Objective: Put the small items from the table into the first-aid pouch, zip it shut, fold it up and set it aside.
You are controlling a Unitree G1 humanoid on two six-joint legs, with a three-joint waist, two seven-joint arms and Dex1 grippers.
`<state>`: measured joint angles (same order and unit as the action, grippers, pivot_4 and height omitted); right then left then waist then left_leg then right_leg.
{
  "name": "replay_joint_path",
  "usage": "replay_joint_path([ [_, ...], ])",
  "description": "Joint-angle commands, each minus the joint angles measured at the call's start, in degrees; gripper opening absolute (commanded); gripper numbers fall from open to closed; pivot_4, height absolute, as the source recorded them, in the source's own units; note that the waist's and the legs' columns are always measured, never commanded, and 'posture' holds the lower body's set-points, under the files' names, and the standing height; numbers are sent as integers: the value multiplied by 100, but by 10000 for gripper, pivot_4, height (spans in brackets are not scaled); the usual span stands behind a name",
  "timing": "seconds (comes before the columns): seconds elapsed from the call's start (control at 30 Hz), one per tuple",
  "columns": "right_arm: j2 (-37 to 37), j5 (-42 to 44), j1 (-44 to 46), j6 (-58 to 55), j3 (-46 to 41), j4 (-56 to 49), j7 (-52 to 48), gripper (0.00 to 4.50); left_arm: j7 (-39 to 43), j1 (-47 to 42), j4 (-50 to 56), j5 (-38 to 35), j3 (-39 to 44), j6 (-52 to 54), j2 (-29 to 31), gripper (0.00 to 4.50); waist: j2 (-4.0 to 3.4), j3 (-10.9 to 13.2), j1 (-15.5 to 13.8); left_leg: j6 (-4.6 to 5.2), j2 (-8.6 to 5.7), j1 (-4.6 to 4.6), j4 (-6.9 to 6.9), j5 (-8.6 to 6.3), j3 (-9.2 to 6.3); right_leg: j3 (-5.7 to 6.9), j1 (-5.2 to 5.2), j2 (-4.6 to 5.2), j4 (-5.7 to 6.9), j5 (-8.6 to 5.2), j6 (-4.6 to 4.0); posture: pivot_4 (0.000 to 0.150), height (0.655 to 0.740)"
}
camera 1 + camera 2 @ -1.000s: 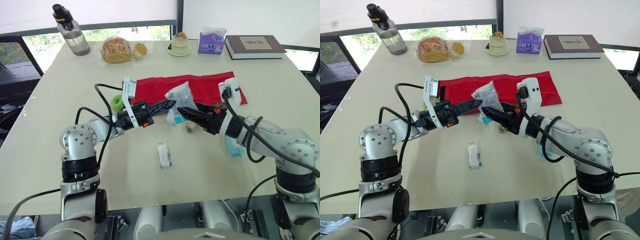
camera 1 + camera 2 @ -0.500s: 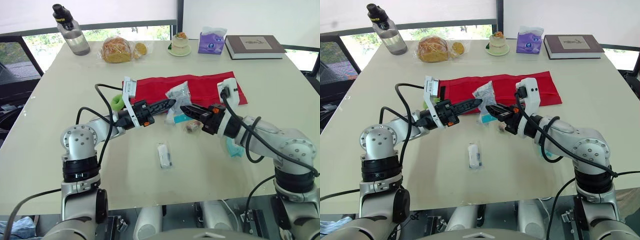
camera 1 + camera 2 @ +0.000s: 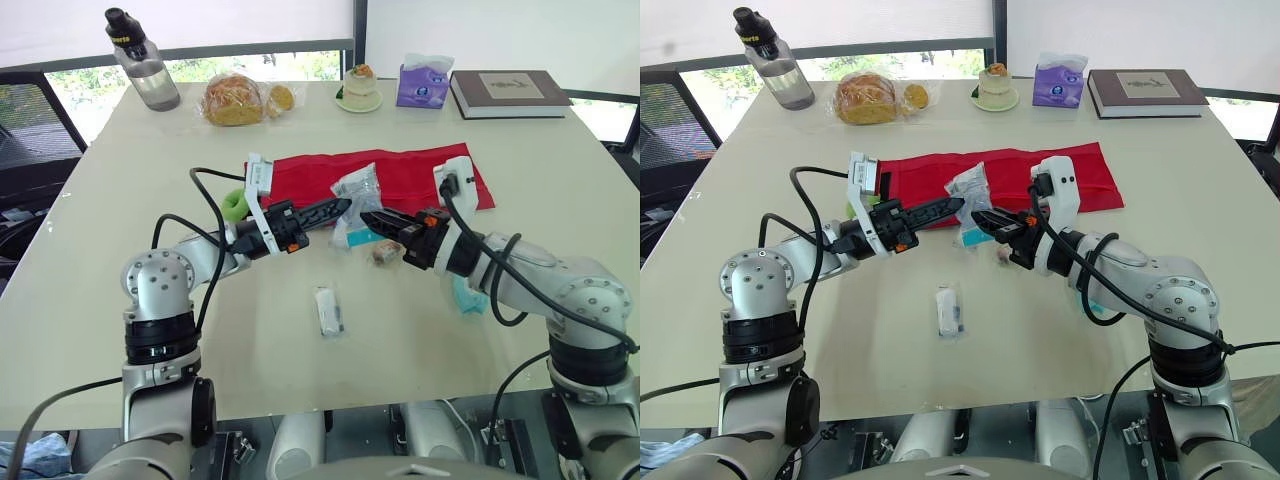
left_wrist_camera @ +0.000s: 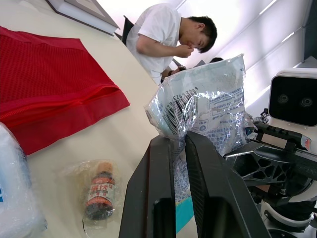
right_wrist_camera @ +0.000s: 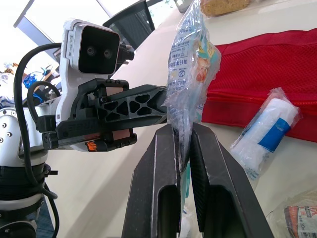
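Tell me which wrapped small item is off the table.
The clear printed packet, pinched upright between the left tool and right tool. The gauze roll, bagged bottle and white packet all lie on the table.

Red on cream
The pouch point(image 3: 400, 166) is red mesh, the table point(image 3: 150, 150) cream; the clear packet point(image 3: 357, 188) beside the pouch carries black print.

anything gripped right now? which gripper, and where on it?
Both: left gripper and right gripper each pinch the clear plastic packet near its lower edge.

red pouch point(image 3: 400, 168) flat, clear packet point(image 3: 358, 188) upright
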<state>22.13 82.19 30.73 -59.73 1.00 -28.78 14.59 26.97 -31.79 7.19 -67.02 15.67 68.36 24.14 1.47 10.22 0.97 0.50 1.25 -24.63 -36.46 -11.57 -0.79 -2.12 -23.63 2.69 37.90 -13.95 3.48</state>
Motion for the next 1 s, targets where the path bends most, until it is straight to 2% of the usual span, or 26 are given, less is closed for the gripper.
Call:
replay_joint_path([
  [0.03, 25, -107, -10, 88, 30, -82, 41, 10956, 80, -111, 193, -199, 39, -38, 54, 0, 0, 0, 0, 0, 0, 0, 0, 0, 0, 0, 0, 0, 0, 0, 0, 1500, 7400],
  [0.1, -4, -128, -26, 89, 51, -98, 57, 21505, 86, -110, 192, -199, 33, -48, 62, 0, 0, 0, 0, 0, 0, -1, 0, 0, 0, 1, 0, 0, 0, 0, 0, 1500, 7400],
  [0.2, -88, -111, -48, 111, 98, -120, 159, 33068, 76, -113, 193, -215, 26, -66, 64, 0, 0, 0, 0, 0, 0, -1, 0, 0, -1, 1, 0, 0, 0, 0, 0, 1500, 7400],
  [0.6, -605, 68, -83, 320, 101, -9, 912, 33068, 15, -61, 236, -196, 0, -167, -30, 0, 0, 0, 1, 0, 0, -2, 0, 0, -3, 2, 0, 0, 0, 0, 0, 1500, 7400],
  [0.7, -621, 110, -111, 346, 81, 0, 1039, 24583, 11, -50, 220, -176, -4, -217, -49, 0, 0, 0, 2, 0, 0, -1, 0, 0, -4, 3, 0, 0, 0, 0, 0, 1500, 7400],
  [0.83, -559, 146, -169, 370, 57, -16, 1105, 6139, 3, -34, 211, -164, -15, -258, -60, 0, 0, 0, 2, 0, 0, -2, 0, 0, -4, 4, 0, 0, 0, 0, 0, 1500, 7400],
  [0.9, -526, 153, -203, 379, 51, -26, 1111, 1563, -6, -25, 214, -162, -18, -268, -64, 0, 0, 0, 2, 0, 0, -3, 0, 0, -4, 4, 0, 0, -1, 0, 0, 1500, 7400],
  [1.0, -509, 140, -238, 400, 63, -41, 1128, 1512, -4, -13, 208, -177, -9, -270, -41, 0, 0, 0, 2, 0, 0, -2, 0, 0, -4, 4, 0, 0, 0, 0, 0, 1500, 7400],
])
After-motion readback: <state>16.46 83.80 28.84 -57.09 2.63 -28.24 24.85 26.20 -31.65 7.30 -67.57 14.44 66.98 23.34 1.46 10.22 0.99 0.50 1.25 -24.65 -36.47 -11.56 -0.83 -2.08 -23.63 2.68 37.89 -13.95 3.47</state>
